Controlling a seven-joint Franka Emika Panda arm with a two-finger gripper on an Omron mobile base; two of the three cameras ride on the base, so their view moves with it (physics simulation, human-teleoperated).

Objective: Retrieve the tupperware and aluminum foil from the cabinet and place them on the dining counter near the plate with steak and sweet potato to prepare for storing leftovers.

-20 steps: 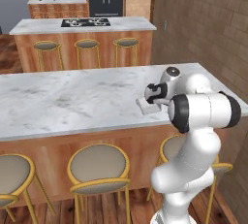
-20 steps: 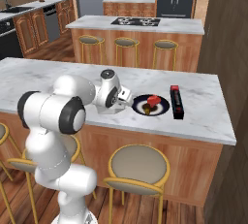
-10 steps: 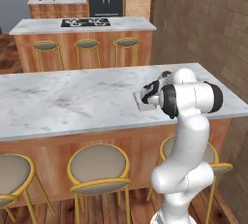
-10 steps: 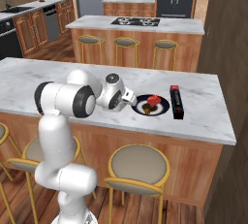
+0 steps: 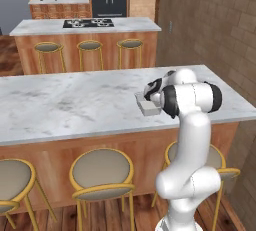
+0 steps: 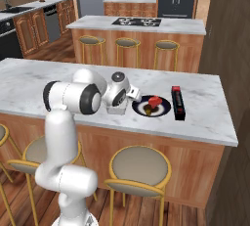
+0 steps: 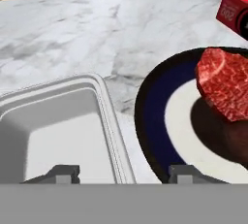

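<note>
**Now: tub down on the dining counter beside the plate**

You see the tupperware (image 7: 58, 131) sitting upright on the dining counter (image 5: 65, 105), its rimmed edge just beside the dark rim of the plate (image 7: 160, 121). The gripper (image 7: 114, 172) stands spread: one fingertip is over the tub's inside, the other over the plate, and the tub's wall lies between them, not pinched. On the plate lies the red steak (image 7: 225, 82). Past the plate, the aluminum foil (image 6: 178, 102) carton rests flat on the same counter. In front of the counter stand round gold-framed stools (image 5: 102, 167).
</note>
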